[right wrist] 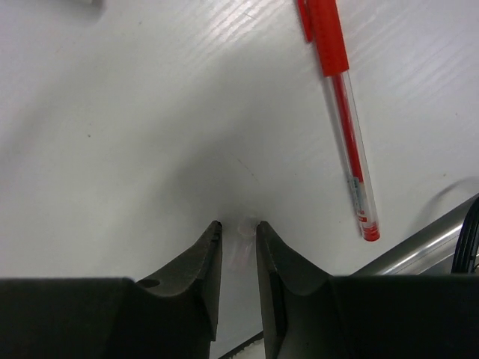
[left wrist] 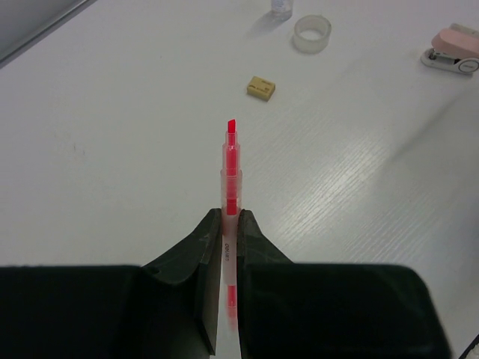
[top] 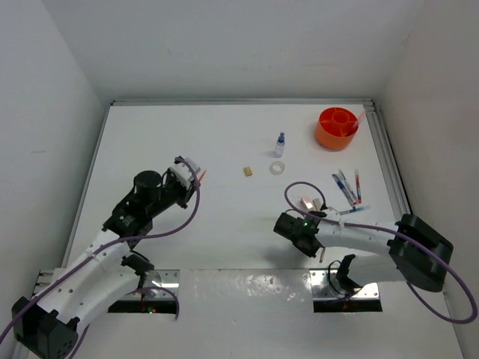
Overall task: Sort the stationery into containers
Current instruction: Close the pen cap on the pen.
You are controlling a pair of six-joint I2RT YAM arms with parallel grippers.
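My left gripper [top: 193,170] [left wrist: 231,217] is shut on a pink-red highlighter [left wrist: 232,172], held above the table with its bare tip pointing forward. My right gripper [top: 317,251] [right wrist: 238,224] is low over the table near the front edge. Its jaws stand close around a small clear cap [right wrist: 245,230]. A red pen [right wrist: 340,97] lies just beyond it to the right. The orange tub [top: 337,129] stands at the far right with a pen leaning in it. A tan eraser [top: 247,171] [left wrist: 260,87], tape ring [top: 278,167] [left wrist: 312,34] and blue-capped bottle [top: 280,143] lie mid-table.
Several blue and red pens [top: 346,187] lie right of centre, below the tub. A pink stapler [top: 308,203] [left wrist: 454,48] sits near the right wrist. A metal rail [right wrist: 426,239] runs along the near edge beside the right gripper. White walls enclose the table.
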